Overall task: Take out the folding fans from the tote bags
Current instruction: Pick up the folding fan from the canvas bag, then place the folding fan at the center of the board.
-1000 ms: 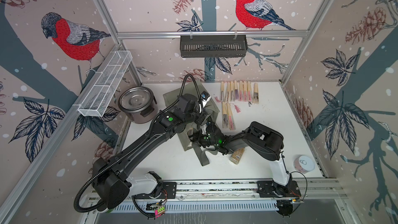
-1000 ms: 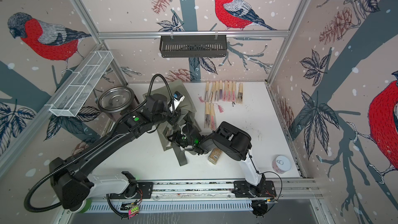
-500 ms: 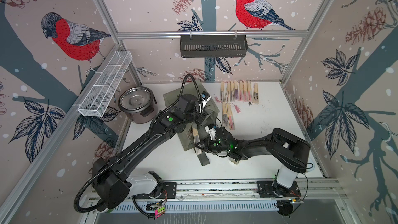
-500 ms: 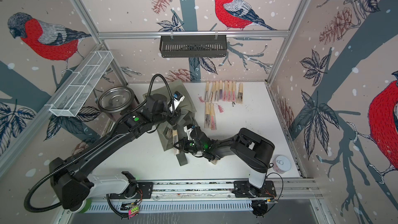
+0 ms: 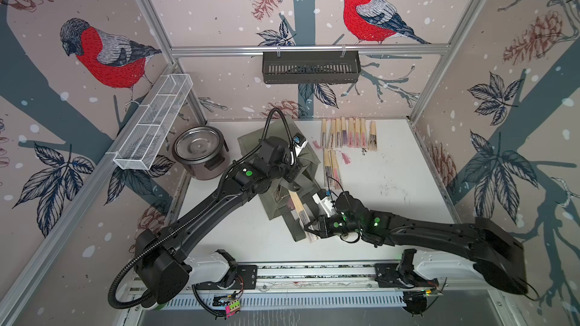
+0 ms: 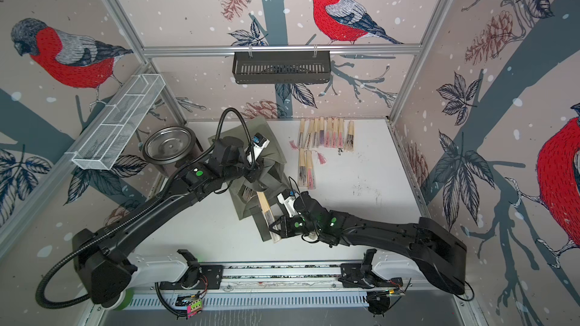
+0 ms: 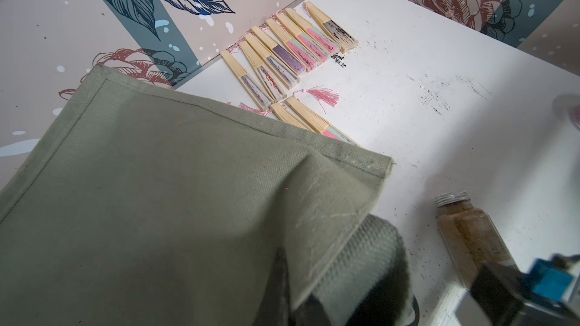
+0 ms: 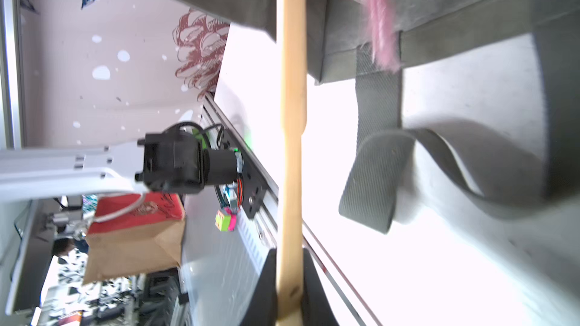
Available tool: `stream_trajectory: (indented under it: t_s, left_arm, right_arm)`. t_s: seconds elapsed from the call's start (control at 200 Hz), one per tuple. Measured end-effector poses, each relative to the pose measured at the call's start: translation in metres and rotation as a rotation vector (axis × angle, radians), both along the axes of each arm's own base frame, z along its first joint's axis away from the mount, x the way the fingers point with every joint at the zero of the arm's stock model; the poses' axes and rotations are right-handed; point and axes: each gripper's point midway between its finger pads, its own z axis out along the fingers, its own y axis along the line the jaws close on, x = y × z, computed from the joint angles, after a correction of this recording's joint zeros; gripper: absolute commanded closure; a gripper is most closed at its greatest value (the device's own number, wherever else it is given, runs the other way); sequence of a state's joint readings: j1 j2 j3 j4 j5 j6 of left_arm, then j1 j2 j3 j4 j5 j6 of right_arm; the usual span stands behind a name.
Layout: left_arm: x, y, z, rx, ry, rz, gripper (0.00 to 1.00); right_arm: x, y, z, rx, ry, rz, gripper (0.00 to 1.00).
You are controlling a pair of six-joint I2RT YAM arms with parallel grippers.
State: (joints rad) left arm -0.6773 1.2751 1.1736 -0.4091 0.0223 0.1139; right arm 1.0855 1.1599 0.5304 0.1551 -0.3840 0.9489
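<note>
The olive-grey tote bag (image 5: 309, 159) (image 6: 272, 155) lies slumped at mid table, its mouth toward the front. My left gripper (image 5: 293, 183) (image 7: 301, 296) is shut on a fold of the bag's fabric (image 7: 157, 199) and holds it up. My right gripper (image 5: 309, 229) (image 6: 274, 227) (image 8: 290, 293) is shut on the printed end of one folding fan (image 5: 298, 208) (image 8: 292, 152), whose far end still reaches into the bag's mouth. A pink tassel (image 8: 381, 26) hangs from the same fan. Several fans (image 5: 346, 133) (image 7: 288, 48) lie in a row at the back, two more (image 5: 332, 166) in front of them.
A round steel pot (image 5: 199, 152) stands left of the bag. A glass spice jar (image 7: 470, 233) lies on the table beside the bag. A strap handle (image 8: 392, 167) curls on the table under the held fan. A white wire rack (image 5: 150, 123) and a black basket (image 5: 310, 67) hang on the walls.
My right arm has stretched out low and drawn back toward the front right, sliding the gripped fan out of the bag's mouth. The left arm has kept its hold on the bag.
</note>
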Motion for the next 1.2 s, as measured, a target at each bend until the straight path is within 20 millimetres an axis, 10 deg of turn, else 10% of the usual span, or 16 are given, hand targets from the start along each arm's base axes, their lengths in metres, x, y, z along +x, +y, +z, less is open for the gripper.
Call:
stream_trajectory:
  t_s: [0.46, 1.201]
  left_arm:
    - [0.000, 0.000, 0.001, -0.001, -0.001, 0.000, 1.00]
    - [0.000, 0.000, 0.001, -0.001, -0.001, 0.000, 1.00]
  right_arm:
    - [0.024, -0.073, 0.026, -0.046, -0.133, -0.126, 0.87]
    - [0.189, -0.171, -0.008, -0.303, -0.129, -0.486, 0.88]
